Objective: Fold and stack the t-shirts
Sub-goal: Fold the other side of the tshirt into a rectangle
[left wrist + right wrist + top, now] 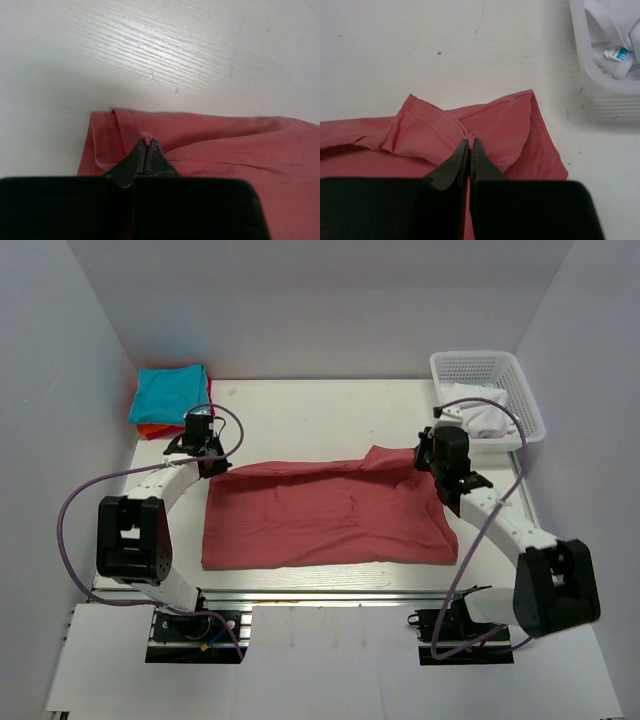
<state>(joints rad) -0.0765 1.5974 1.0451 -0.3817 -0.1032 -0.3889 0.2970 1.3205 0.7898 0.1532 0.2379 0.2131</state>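
The salmon-red t-shirt (330, 520) lies mid-table as a wide, wrinkled rectangle, its far edge bunched up at the 10 and 2 o'clock corners. At 10 o'clock from it, a folded teal t-shirt (168, 393) tops a stack, with orange-red cloth (150, 430) showing beneath.

A spread t-shirt (330, 515) lies across the middle of the bench (320, 410), its long side running left to right. It is closer to the near edge than to the far one. In the far left corner sits a stack of folded t-shirts (168, 398), behind the spread t-shirt's left end and apart from it. In the far right corner stands a basket (480, 362) with a crumpled garment (480, 412) in it. The left gripper (207, 462) pinches the spread t-shirt's far left corner. The right gripper (428, 455) pinches its far right corner, where the cloth is bunched into a fold.
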